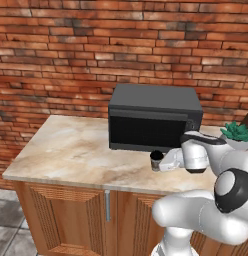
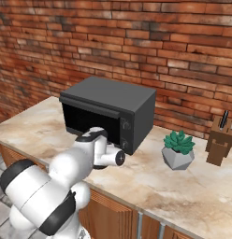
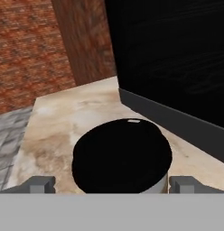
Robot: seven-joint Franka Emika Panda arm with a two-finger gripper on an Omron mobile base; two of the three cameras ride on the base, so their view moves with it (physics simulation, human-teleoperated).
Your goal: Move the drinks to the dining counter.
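Cup (image 3: 121,155), dark-lidded, stands on the marble surface (image 1: 71,150) just before the microwave (image 1: 153,120), between the fingertips (image 3: 39,184). Gripper (image 3: 111,186) jaws released, spread wide to straddle it; no grasp yet. Succulent (image 2: 178,148) and knife block (image 2: 220,140) stand well aside.

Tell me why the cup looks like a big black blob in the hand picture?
In the hand view the coffee cup sits right under the camera, so its dark top looms huge and featureless, and the microwave beside it renders flat black. In the left base view the same cup looks small, with soft, blurry edges.
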